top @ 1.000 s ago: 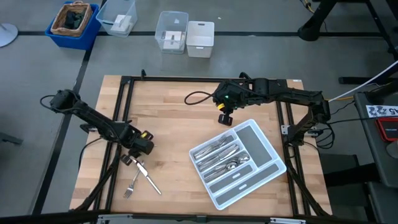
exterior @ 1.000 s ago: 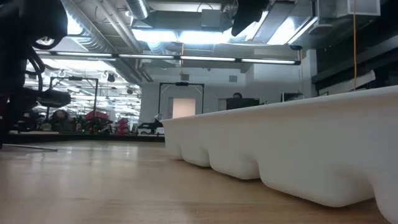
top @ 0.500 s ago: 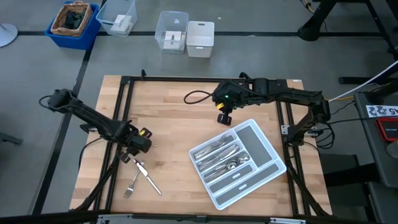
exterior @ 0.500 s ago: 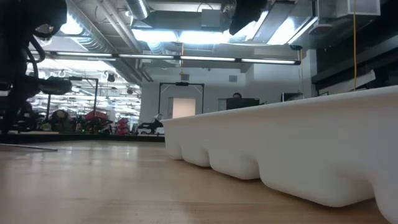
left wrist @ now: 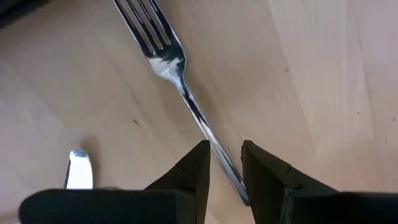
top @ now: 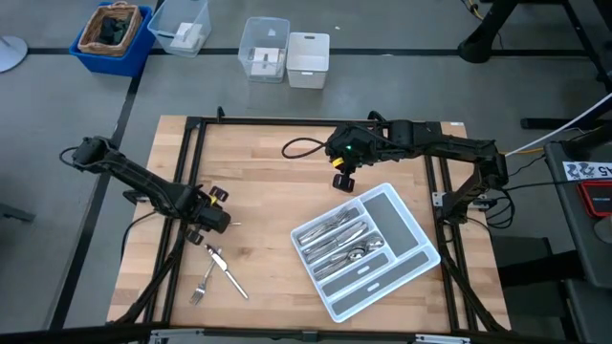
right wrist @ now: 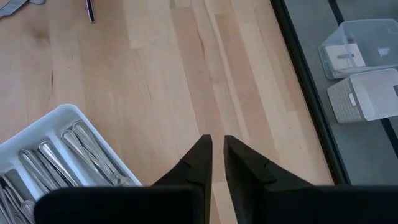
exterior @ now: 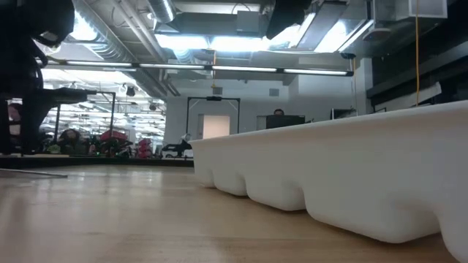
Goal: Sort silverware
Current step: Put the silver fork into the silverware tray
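So the left claw (top: 205, 214) is sitting low over the bench (top: 268, 162), fingers (left wrist: 194, 174) spread just a bit with nothing pinched. In its wrist view the fork (left wrist: 180, 87) lies right ahead of the fingertips, its handle end running into the narrow gap between them, and a knife tip (left wrist: 78, 171) shows off to one side. From above, another fork (top: 203, 285) and the knife (top: 228, 273) lie crossed just beyond the claw, toward the bench's front edge.

All the silverware (top: 337, 239) but these three pieces is already in the grey tray (top: 406, 225), well away from the left claw. The right claw (top: 344, 181) hangs just off the tray's far corner, fingers nearly together, holding nothing.

What could go wrong: that gap is tight and the fork lies flat on wood, so a fingertip could land on the handle and skid it away. Since the other fork and the knife cross, grabbing one probably drags the other along.
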{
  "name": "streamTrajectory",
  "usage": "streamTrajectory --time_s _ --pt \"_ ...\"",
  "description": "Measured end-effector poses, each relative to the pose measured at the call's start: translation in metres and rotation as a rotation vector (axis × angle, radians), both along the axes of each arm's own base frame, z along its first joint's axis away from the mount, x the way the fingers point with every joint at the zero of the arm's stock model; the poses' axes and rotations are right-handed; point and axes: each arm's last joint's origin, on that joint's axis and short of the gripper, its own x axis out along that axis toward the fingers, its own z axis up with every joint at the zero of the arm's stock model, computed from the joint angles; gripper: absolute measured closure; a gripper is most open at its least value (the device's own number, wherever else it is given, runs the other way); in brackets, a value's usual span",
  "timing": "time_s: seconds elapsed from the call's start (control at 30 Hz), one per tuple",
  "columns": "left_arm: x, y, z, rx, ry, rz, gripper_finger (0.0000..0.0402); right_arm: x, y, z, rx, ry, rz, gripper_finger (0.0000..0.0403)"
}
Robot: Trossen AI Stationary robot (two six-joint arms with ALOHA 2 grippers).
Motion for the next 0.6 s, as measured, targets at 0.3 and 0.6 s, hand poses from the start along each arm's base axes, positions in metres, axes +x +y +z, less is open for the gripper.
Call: streamTrajectory --time_s 0.3,0.6 --pt "-0.002 -0.002 0.000 -0.077 0.031 0.068 0.0322 0.000 0.000 0.000 0.000 0.000 0.000 0.0356" --pt "-0.007 0.000 -0.015 -0.074 0.037 0.075 0.0322 0.000 0.000 0.000 0.000 0.000 0.000 0.0356"
